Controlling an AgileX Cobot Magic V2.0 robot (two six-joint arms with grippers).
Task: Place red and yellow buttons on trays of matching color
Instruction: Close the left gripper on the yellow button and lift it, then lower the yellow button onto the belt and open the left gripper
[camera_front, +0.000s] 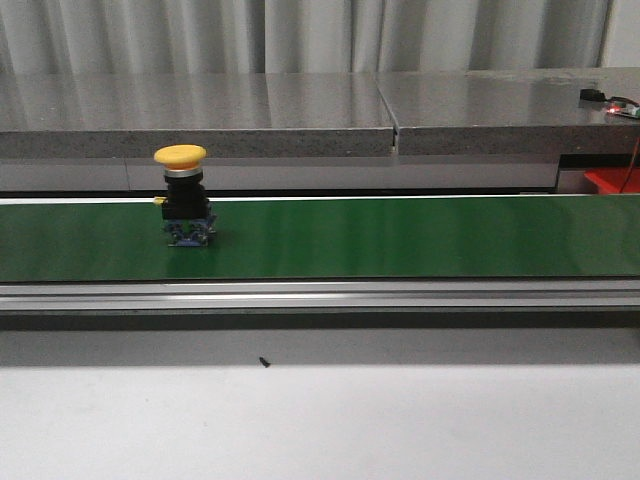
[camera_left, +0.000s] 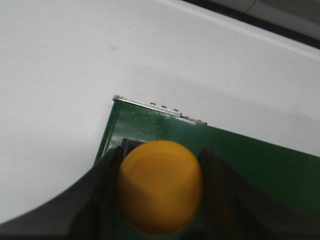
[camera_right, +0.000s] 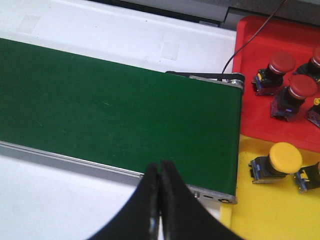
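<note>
A yellow button (camera_front: 181, 193) with a black body stands upright on the green belt (camera_front: 400, 236) at the left; no gripper shows in the front view. In the left wrist view my left gripper (camera_left: 161, 156) is over the belt's end (camera_left: 260, 170), its fingers (camera_left: 107, 175) pressed against both sides of a yellow button (camera_left: 160, 187). My right gripper (camera_right: 160, 167) is shut and empty over the belt's near rail. Beside the belt's right end lie a red tray (camera_right: 255, 120) holding red buttons (camera_right: 281, 62) and a yellow tray (camera_right: 260, 210) holding a yellow button (camera_right: 284, 157).
A grey stone ledge (camera_front: 300, 115) runs behind the belt, and a white tabletop (camera_front: 320, 420) lies in front of it. A black cable (camera_right: 250, 37) crosses the red tray. A corner of the red tray (camera_front: 612, 180) shows at the far right.
</note>
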